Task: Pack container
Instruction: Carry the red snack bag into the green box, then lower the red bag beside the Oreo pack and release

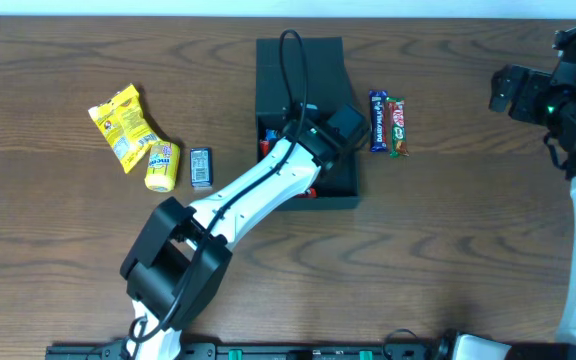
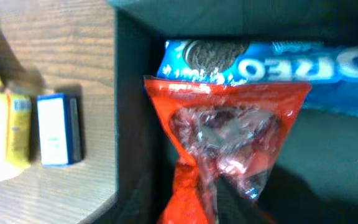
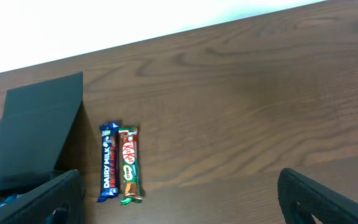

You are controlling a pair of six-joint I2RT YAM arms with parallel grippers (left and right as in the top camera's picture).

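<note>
Two arms on my feed: left gripper (image 1: 314, 168) inside container (image 1: 298, 70) at table centre, over red packet (image 2: 229, 130), Oreo pack (image 2: 278, 62); grip unreadable. Right gripper (image 3: 185, 196) spread wide.

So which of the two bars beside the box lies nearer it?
The blue Dairy Milk bar; the red KitKat lies on its far side from the box.

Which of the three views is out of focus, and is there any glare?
Left wrist view: the red packet is blurred, with glare on its clear film; overhead view: sharp, evenly lit; right wrist view: the chocolate bars are sharp.
</note>
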